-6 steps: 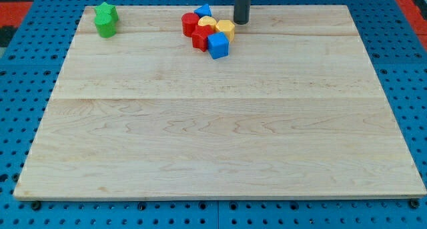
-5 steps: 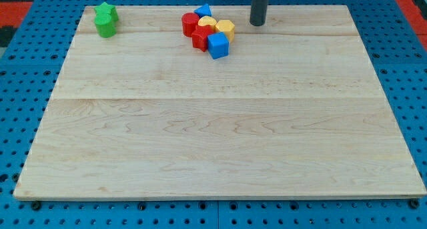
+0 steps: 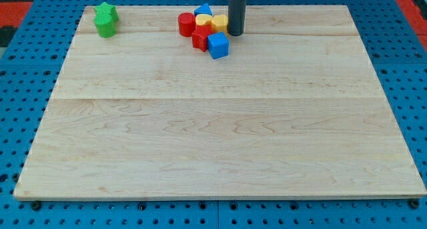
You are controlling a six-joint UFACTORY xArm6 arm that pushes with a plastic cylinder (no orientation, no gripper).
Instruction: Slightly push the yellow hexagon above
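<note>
A large pale wooden board (image 3: pixel 220 122) fills most of the view, lying on a blue pegboard table (image 3: pixel 20 89) dotted with holes. Nearly all of the board's surface is bare wood; every block sits near the view's top edge.

A straight dark rod (image 3: pixel 236 9) comes down from the view's top, a little right of centre. The arm carries no gripper, so there is nothing to open or close; the rod simply ends in a blunt tip (image 3: pixel 235 33) resting at board level. The tip stands right against the right side of a tight cluster of blocks.

In that cluster, the yellow hexagon (image 3: pixel 219 23) is just to the left of the rod, touching it or very nearly so, and partly hidden behind it. A second yellow block (image 3: pixel 204 20), shape unclear, sits touching the hexagon's left side. A blue block (image 3: pixel 203 11) with a pointed top peeks out behind the yellow ones, nearest the view's top. A red cylinder (image 3: pixel 186 24) stands at the cluster's left end. A second red block (image 3: pixel 201 37) of irregular shape lies in front of the yellow ones. A blue cube (image 3: pixel 217 46) sits at the cluster's lower right, below the hexagon and just below and left of the tip.

Well apart, near the board's top left corner, stands a green block (image 3: pixel 105 20) with a lobed, star-like outline.
</note>
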